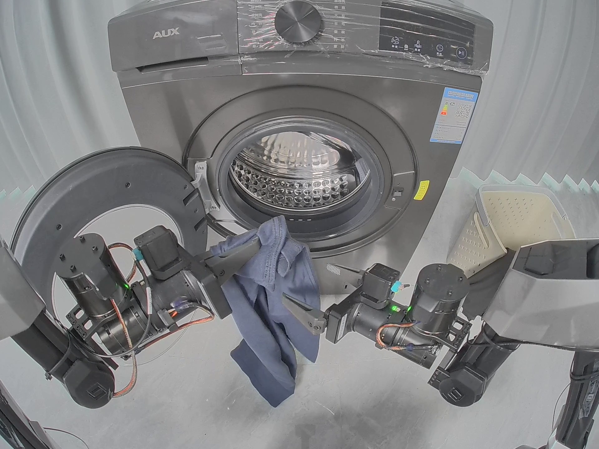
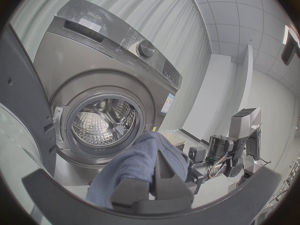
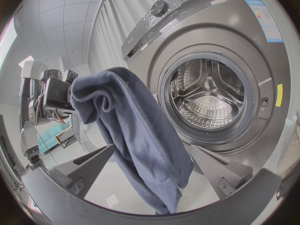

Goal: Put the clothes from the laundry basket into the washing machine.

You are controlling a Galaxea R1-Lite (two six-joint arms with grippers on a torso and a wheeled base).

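Observation:
A dark blue garment hangs in front of the washing machine, just below its open drum. My left gripper is shut on the garment's top edge, and the cloth bunches over its fingers. My right gripper is open, level with the garment's middle. The cloth hangs between its spread fingers, touching neither. Nothing lies in the shiny drum. The cream laundry basket stands on the floor to the machine's right.
The machine's round door is swung wide open to the left, right behind my left arm. Grey floor lies below the garment. Pale curtains hang behind the machine.

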